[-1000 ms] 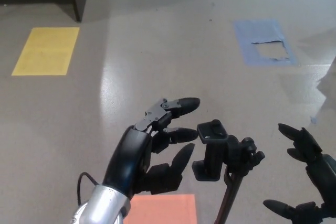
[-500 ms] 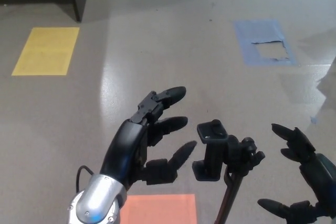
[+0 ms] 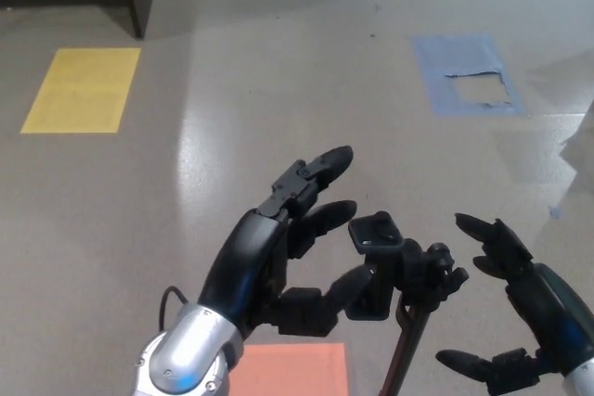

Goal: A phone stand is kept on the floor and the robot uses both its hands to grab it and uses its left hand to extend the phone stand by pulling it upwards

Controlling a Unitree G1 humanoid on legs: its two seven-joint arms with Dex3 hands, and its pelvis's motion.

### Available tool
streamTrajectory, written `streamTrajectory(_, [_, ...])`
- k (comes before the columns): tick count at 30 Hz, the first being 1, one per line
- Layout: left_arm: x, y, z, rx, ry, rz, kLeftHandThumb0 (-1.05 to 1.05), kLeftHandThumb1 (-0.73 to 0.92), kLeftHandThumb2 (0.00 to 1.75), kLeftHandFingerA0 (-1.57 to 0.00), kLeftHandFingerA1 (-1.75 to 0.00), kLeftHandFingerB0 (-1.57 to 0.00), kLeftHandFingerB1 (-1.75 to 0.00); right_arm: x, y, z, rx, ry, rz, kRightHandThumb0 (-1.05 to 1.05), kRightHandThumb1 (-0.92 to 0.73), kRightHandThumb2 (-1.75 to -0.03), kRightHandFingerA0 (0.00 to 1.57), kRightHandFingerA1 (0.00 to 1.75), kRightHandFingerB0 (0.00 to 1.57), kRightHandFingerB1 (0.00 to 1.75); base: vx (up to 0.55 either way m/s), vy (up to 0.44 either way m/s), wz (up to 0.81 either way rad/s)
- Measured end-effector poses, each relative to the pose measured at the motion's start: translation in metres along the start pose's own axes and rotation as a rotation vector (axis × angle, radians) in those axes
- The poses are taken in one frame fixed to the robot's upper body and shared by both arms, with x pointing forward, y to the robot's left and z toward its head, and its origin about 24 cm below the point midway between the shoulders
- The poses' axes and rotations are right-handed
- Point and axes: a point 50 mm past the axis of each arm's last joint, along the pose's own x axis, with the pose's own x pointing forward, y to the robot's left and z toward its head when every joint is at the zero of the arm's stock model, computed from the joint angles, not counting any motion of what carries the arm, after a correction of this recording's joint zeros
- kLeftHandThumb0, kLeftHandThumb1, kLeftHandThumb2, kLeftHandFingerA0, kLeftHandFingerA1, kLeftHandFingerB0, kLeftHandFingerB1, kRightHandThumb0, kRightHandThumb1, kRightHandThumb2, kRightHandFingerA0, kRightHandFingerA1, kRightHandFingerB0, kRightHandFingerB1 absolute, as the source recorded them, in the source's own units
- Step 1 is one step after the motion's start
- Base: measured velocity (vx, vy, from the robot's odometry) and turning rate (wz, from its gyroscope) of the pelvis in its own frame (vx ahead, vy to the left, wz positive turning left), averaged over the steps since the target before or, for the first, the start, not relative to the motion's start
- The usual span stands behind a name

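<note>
— So where's the phone stand (image 3: 401, 271) right now?

— Low in the frame, a little right of centre. Its black clamp head sits at the top and a thin pole runs down out of the bottom edge, so its base is hidden. Neither hand holds it.

— And the hands?

— The left hand (image 3: 288, 257) is just to the left of the clamp head, fingers (image 3: 320, 166) spread apart, with the thumb reaching in under the clamp, very near it or perhaps brushing it; I can't tell which. The right hand (image 3: 515, 317) is at the lower right, near the stand but apart from it, its fingers also apart and curled toward the pole.

— What could go wrong?

— I'd judge the main risk is the left thumb nudging the clamp head before the right hand has steadied the pole. A top-heavy stand on a thin pole could tip or swing away. Closing on the clamp's knob instead of the pole could also twist the head rather than extend it.

— Anything around it?

— Grey floor (image 3: 278, 90), an orange patch (image 3: 288, 368) at the bottom, a yellow patch (image 3: 82, 90) upper left, a torn blue patch (image 3: 469, 76) upper right.
</note>
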Motion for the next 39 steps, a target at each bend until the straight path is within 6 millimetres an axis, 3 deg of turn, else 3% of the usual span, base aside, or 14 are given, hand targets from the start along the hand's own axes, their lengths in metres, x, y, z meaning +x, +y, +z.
streamTrajectory(15, [0.004, -0.005, 0.001, -0.056, -0.004, 0.001, -1.05, 0.31, 0.79, -0.01, -0.42, -0.06, -0.03, 0.007, 0.009, 0.005, 0.004, -0.011, 0.022, -0.3, -0.18, -0.8, 0.15, 0.57, 0.1, 0.54, 0.0, 0.0, 0.0])
streamTrajectory(16, [0.005, -0.005, 0.0, -0.058, 0.0, 0.001, -1.05, 0.42, 0.58, 0.0, -0.53, 0.0, -0.28, 0.008, 0.009, 0.005, 0.007, -0.011, 0.022, -0.31, -0.17, -0.81, 0.14, 0.56, 0.1, 0.54, 0.0, 0.0, 0.0])
streamTrajectory(17, [0.006, -0.004, -0.001, -0.063, 0.006, 0.002, -1.05, 0.4, 0.68, 0.0, -0.55, 0.0, -0.32, 0.009, 0.009, 0.006, 0.009, -0.01, 0.021, -0.31, -0.18, -0.81, 0.13, 0.56, 0.1, 0.54, 0.0, 0.0, 0.0])
streamTrajectory(18, [0.006, -0.004, -0.001, -0.068, 0.009, 0.003, -1.04, 0.27, 0.8, 0.0, -0.5, -0.03, -0.19, 0.01, 0.009, 0.006, 0.01, -0.011, 0.021, -0.31, -0.19, -0.81, 0.13, 0.56, 0.09, 0.54, 0.0, 0.0, 0.0])
streamTrajectory(19, [0.006, -0.004, -0.001, -0.077, 0.016, 0.002, -1.05, 0.43, 0.57, 0.0, -0.62, 0.0, -0.34, 0.011, 0.009, 0.007, 0.013, -0.012, 0.021, -0.31, -0.19, -0.81, 0.13, 0.56, 0.09, 0.54, 0.0, 0.0, 0.0])
streamTrajectory(24, [0.008, -0.003, -0.002, -0.088, 0.039, 0.002, -1.05, 0.42, 0.56, -0.01, -0.69, 0.0, -0.35, 0.015, 0.011, 0.011, 0.023, -0.014, 0.021, -0.32, -0.19, -0.82, 0.13, 0.56, 0.09, 0.54, 0.0, 0.0, 0.0])
streamTrajectory(25, [0.008, -0.002, -0.002, -0.09, 0.043, 0.003, -1.05, 0.39, 0.62, 0.0, -0.64, 0.0, -0.38, 0.016, 0.012, 0.012, 0.025, -0.012, 0.023, -0.52, -0.43, -0.53, 0.22, 0.56, 0.17, 0.47, 0.0, 0.0, 0.0])
streamTrajectory(27, [0.009, -0.002, -0.002, -0.098, 0.049, 0.004, -1.05, 0.4, 0.6, -0.01, -0.64, 0.0, -0.39, 0.017, 0.012, 0.013, 0.024, -0.011, 0.027, -0.5, -0.43, -0.53, 0.22, 0.56, 0.17, 0.46, 0.0, 0.0, 0.0])
streamTrajectory(28, [0.009, -0.002, -0.002, -0.103, 0.052, 0.005, -0.97, 0.29, 0.77, -0.08, -0.6, 0.0, -0.25, 0.018, 0.012, 0.013, 0.023, -0.012, 0.028, -0.29, -0.23, -0.82, 0.14, 0.57, 0.11, 0.55, 0.0, 0.0, 0.0])
streamTrajectory(32, [0.01, -0.002, -0.002, -0.125, 0.053, 0.005, -0.95, 0.4, 0.57, 0.0, -0.65, 0.0, -0.41, 0.021, 0.016, 0.013, 0.021, -0.012, 0.045, -0.25, -0.2, -0.8, 0.17, 0.58, 0.13, 0.56, 0.0, 0.0, 0.0])
streamTrajectory(34, [0.01, -0.002, -0.001, -0.136, 0.051, 0.004, -0.97, 0.29, 0.75, -0.03, -0.6, -0.04, -0.32, 0.022, 0.019, 0.014, 0.031, -0.011, 0.05, -0.24, -0.19, -0.8, 0.2, 0.59, 0.15, 0.57, 0.0, 0.0, 0.0])
streamTrajectory(35, [0.011, -0.003, -0.001, -0.141, 0.05, 0.003, -0.98, 0.29, 0.75, -0.03, -0.6, -0.04, -0.33, 0.022, 0.021, 0.013, 0.037, -0.01, 0.052, -0.45, -0.31, -0.61, 0.27, 0.6, 0.21, 0.52, 0.0, 0.0, 0.0])
streamTrajectory(36, [0.011, -0.003, -0.001, -0.145, 0.049, 0.002, -1.0, 0.29, 0.75, -0.03, -0.61, -0.04, -0.33, 0.022, 0.023, 0.013, 0.041, -0.009, 0.054, -0.27, -0.18, -0.8, 0.18, 0.58, 0.15, 0.57, 0.0, 0.0, 0.0])
streamTrajectory(39, [0.013, -0.005, 0.0, -0.152, 0.047, -0.001, -1.03, 0.29, 0.73, 0.0, -0.67, -0.02, -0.4, 0.023, 0.027, 0.014, 0.054, -0.011, 0.06, -0.26, -0.17, -0.79, 0.18, 0.58, 0.14, 0.56, 0.0, 0.0, 0.0])
